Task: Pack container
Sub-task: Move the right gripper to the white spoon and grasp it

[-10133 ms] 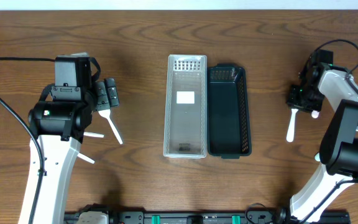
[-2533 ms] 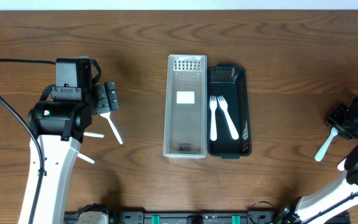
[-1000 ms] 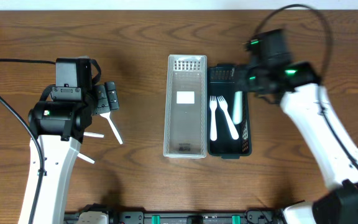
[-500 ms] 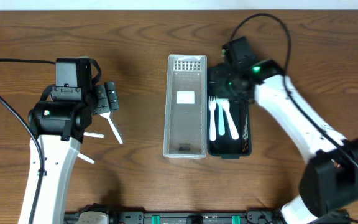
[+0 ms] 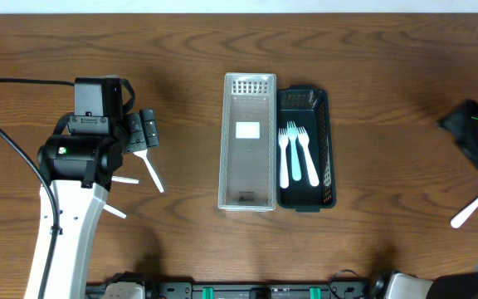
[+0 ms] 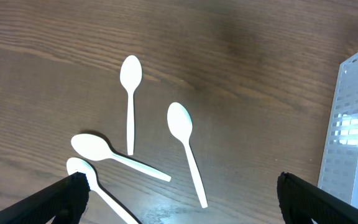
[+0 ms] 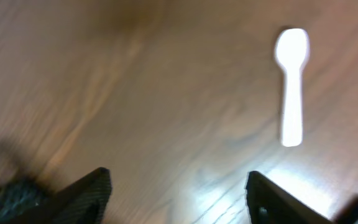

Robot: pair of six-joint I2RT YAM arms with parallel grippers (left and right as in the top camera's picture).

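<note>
A clear container [image 5: 248, 195] and a black slotted container [image 5: 329, 124] stand side by side mid-table. Two white forks [image 5: 293, 154] and a light blue one lie in the black one. My left gripper [image 6: 179, 208] hangs open over several white spoons [image 6: 130, 99] on the wood, with nothing between its fingers [image 6: 67, 199]. In the overhead view it sits at the left [image 5: 143, 129], just above those spoons [image 5: 150, 170]. My right gripper [image 7: 179, 199] is open and empty at the table's far right, and its view is blurred. One white spoon [image 7: 291, 81] lies ahead of it; overhead it lies at the right edge [image 5: 474, 208].
The clear container's perforated end [image 6: 356, 137] shows at the right of the left wrist view. The right arm [image 5: 471, 133] is mostly cut off by the overhead frame's right edge. Bare wood lies between the containers and both arms.
The right gripper opened over the black container, left a third fork there, and swung away to the far right edge. The left arm has not moved.
</note>
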